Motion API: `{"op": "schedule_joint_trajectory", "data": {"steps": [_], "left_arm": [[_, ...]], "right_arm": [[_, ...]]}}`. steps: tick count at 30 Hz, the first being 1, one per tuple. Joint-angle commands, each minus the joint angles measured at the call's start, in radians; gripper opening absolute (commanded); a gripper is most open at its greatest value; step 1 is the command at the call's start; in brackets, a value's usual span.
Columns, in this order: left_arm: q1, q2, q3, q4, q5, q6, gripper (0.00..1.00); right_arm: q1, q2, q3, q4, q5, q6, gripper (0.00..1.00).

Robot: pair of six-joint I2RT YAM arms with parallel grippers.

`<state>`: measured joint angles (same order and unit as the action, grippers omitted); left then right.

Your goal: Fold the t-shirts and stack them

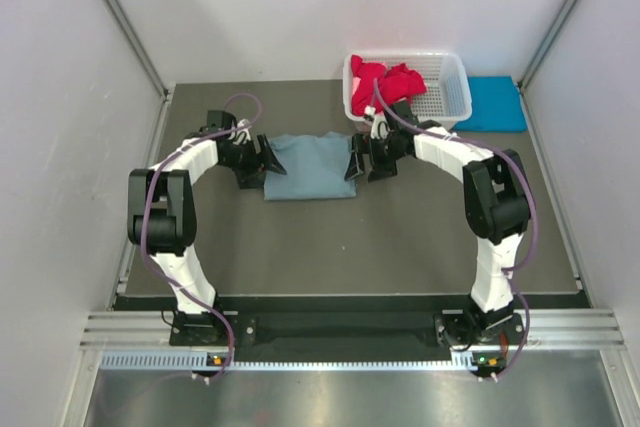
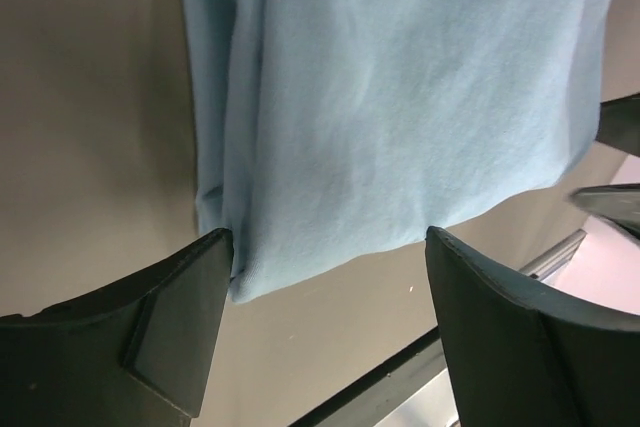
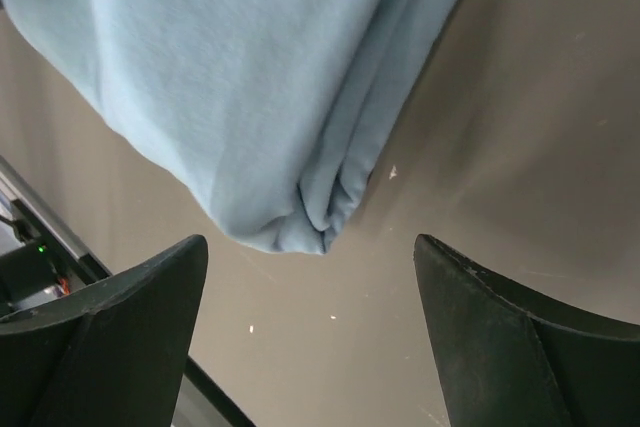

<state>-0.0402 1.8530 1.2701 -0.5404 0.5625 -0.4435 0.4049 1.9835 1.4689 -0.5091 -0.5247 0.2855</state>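
Left jaws: wide open, gripping nothing. A folded corner of the grey-blue shirt (image 2: pixel 400 97) lies between the fingers, its hem just beside the left one; cannot tell if it touches.

Right jaws: wide open, empty. The opposite corner, with several layers showing at the fold, sits between the fingers, apart from both.

Shirt: folded to a rectangle, flat on the tabletop (image 1: pixel 400 237), midway between the two sets of jaws. The turquoise shirt (image 1: pixel 497 104) lies folded at the far right, beside the basket (image 1: pixel 460 97). The red shirts (image 1: pixel 400 77) are heaped in the basket, unfolded.

Risks, as judged:
- A finger low against the cloth could snag the hem on pulling back and drag the fold open. More likely on the left, where the gap is smallest.
- The layered right corner looks loose. A grip on the top layer only would peel the fold apart on lifting.
- Carried by both ends to a stack, the soft cloth may sag in the middle and lose shape if the arms drift apart or move unevenly.

Pose: left arm (image 1: pixel 165 207) and right arm (image 1: pixel 495 197) mirror each other. Elbows are raised and set outward, forearms reach inward, and the jaws face each other low across the shirt.
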Motion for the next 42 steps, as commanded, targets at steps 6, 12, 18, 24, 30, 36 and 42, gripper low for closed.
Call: {"op": "schedule_joint_trajectory", "data": {"steps": [6,12,18,24,30,36,42], "left_arm": [[0.005,-0.009,-0.077,0.152,0.109,-0.038,0.63],[0.003,-0.058,-0.195,0.163,0.114,-0.06,0.38],[0.002,-0.142,-0.331,0.158,0.112,-0.08,0.21],[-0.004,-0.342,-0.495,0.077,0.093,-0.116,0.15],[-0.007,-0.644,-0.694,-0.035,0.102,-0.188,0.19],[-0.007,-0.805,-0.707,-0.171,0.03,-0.141,0.72],[-0.007,-0.707,-0.453,-0.225,-0.122,-0.028,0.76]], "right_arm": [[0.032,0.012,-0.068,0.265,-0.081,0.05,0.78],[0.055,0.017,-0.117,0.32,-0.112,0.098,0.46],[0.081,-0.075,-0.258,0.356,-0.115,0.125,0.13],[0.116,-0.257,-0.465,0.356,-0.11,0.168,0.07],[0.167,-0.451,-0.617,0.29,-0.086,0.179,0.06],[0.158,-0.529,-0.645,0.169,0.006,0.13,0.42],[0.143,-0.453,-0.437,0.067,0.066,0.009,0.54]]}}
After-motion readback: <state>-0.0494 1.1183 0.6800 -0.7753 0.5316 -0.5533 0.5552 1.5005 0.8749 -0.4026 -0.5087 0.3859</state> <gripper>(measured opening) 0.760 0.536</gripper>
